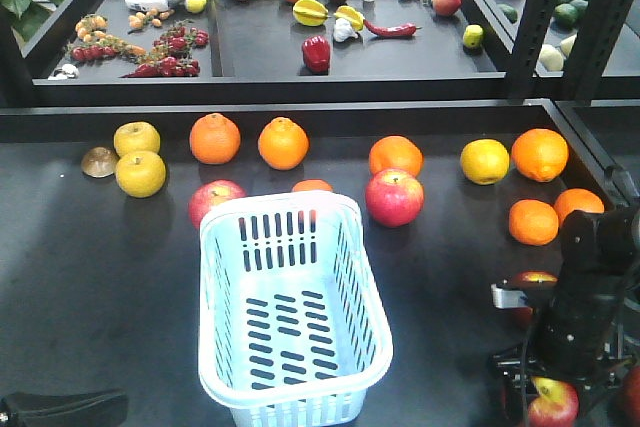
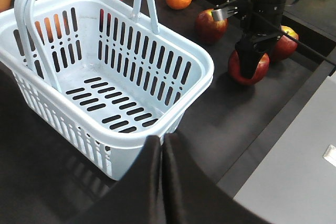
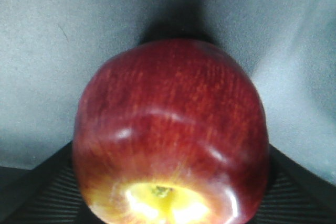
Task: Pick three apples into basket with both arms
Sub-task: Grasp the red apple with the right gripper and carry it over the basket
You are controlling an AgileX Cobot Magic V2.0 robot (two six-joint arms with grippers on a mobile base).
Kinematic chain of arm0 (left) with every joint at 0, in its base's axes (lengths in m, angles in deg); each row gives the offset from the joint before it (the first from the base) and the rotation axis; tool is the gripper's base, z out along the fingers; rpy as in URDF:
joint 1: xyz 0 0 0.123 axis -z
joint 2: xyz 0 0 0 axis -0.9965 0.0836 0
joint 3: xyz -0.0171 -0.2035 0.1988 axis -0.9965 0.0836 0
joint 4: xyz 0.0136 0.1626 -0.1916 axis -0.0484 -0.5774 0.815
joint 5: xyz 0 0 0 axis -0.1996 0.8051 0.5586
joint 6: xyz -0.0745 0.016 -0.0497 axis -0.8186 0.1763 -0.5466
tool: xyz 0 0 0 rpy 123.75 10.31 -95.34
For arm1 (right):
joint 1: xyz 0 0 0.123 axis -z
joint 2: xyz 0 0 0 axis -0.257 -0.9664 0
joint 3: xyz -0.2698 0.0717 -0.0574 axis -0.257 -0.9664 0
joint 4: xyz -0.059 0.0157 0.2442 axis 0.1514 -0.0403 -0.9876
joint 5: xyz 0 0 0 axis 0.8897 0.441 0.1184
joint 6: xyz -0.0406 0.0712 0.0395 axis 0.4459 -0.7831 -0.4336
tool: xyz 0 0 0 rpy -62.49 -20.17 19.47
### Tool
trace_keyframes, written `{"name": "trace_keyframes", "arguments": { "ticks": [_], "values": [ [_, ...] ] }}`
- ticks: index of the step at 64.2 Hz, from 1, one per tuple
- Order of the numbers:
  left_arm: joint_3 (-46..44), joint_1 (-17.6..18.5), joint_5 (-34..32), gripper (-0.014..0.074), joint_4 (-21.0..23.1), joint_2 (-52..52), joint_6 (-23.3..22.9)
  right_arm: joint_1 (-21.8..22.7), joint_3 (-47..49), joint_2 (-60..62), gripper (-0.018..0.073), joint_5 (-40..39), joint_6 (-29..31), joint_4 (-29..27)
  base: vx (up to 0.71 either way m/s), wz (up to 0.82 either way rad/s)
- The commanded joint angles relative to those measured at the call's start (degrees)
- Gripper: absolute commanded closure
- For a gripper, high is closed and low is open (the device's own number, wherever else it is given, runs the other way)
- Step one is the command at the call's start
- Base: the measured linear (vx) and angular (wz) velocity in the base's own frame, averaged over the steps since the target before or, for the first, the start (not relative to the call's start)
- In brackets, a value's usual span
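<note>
The basket (image 1: 300, 387) is moulded plastic, pale blue-white and smooth, with a soft sheen along its rim. The table top (image 1: 120, 277) under the basket is matt black and shows no reflections. Right of the basket, the apple (image 3: 173, 129) has a glossy, waxy skin with sharp highlights and fine streaking. The pads (image 3: 44, 195) against it are dull black and finely ribbed. Also right of the basket, a small bracket (image 1: 510, 295) shines like bare metal. Beyond the basket, the oranges (image 1: 215, 139) have a dimpled, low-gloss peel. At the basket's near wall, the left gripper (image 2: 161, 142) is smooth black with a satin sheen.
</note>
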Motion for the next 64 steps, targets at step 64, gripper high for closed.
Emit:
{"name": "trace_keyframes", "arguments": {
  "ticks": [64],
  "values": [
    [-1.4, 0.2, -1.1, 0.0603, 2.7, 0.2, -0.3, -24.0, 5.5, 22.8, 0.0564, -11.8, 26.4, -44.5, 0.00, 0.00]
  ]
}}
